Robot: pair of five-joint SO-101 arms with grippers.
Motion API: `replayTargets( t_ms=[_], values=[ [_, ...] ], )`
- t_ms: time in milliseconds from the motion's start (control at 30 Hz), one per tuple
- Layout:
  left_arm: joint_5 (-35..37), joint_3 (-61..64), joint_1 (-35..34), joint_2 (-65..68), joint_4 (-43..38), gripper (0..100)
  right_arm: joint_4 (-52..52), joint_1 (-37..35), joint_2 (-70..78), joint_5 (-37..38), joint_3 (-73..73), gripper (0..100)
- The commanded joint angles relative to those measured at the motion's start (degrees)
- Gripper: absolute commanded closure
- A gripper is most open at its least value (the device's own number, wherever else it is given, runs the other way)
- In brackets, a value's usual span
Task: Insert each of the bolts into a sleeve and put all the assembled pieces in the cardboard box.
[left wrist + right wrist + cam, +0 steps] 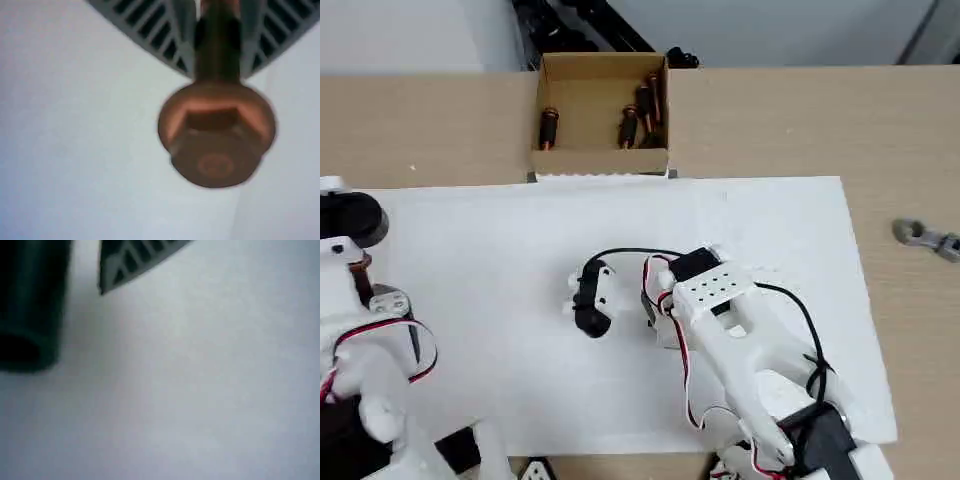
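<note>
I have the bolt (216, 135) pinched by its copper shank between the ribbed fingers (150, 30) of my left gripper (217, 55). Its flanged hex head sticks out past the tips, above the white sheet (500, 300). My left arm (365, 340) sits at the sheet's left edge.

The black sleeve (590, 322) is at my right gripper (582, 298), over the middle of the sheet. My right wrist view shows its open end close up. Whether that gripper is clamped on it I cannot tell.

The cardboard box (600, 160) stands on the table (420, 120), against the middle of the sheet's far edge. It holds assembled pieces (549, 128): one by its left wall and a few crowded near its right wall.

A small metal piece (920, 235) lies on the bare table, off the sheet's right edge.
</note>
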Motion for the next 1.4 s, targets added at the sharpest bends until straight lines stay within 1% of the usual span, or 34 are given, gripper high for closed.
replayTargets(
  t_ms=[0, 33, 133, 333, 533, 633, 767, 967, 1067, 1200, 1367],
  values=[
    [-0.2, -0.1, -0.2, -0.5, -0.4, 99, -0.4, 0.1, -0.1, -3.3, -0.2, 98.3],
    [-0.2, -0.1, -0.2, -0.5, -0.4, 99, -0.4, 0.0, -0.1, -4.2, -0.2, 99.8],
    [-0.2, -0.1, -0.2, -0.5, -0.4, 99, -0.4, 0.0, -0.1, -4.7, -0.2, 98.0],
    [-0.2, -0.1, -0.2, -0.6, -0.4, 99, -0.4, 0.0, -0.4, -4.9, -0.2, 99.6],
    [-0.2, -0.3, -0.2, -0.6, -0.8, 99, 0.2, 0.4, -0.8, -10.3, -2.2, 99.6],
    [-0.3, -0.5, -0.4, -0.6, -2.2, 99, 0.4, 0.4, -2.8, -14.7, -3.8, 99.6],
    [-0.1, 1.1, -0.1, -0.6, -2.4, 99, 0.7, 0.4, -11.3, -21.7, -6.8, 99.6],
    [-0.1, 1.7, -0.1, -0.6, -2.9, 99, 0.6, 0.4, -29.1, -35.5, -8.4, 99.6],
    [-0.1, 1.8, -0.1, -0.6, -4.4, 99, 0.5, 0.4, -37.9, -41.1, -8.4, 99.6],
    [-0.1, 1.9, -0.1, -0.2, -5.7, 99, 0.0, 0.4, -48.6, -44.7, -8.2, 99.6],
    [-0.1, 6.0, -0.1, -0.5, -8.0, 99, 0.0, 0.4, -58.0, -44.8, -6.2, 99.6]
  ],
)
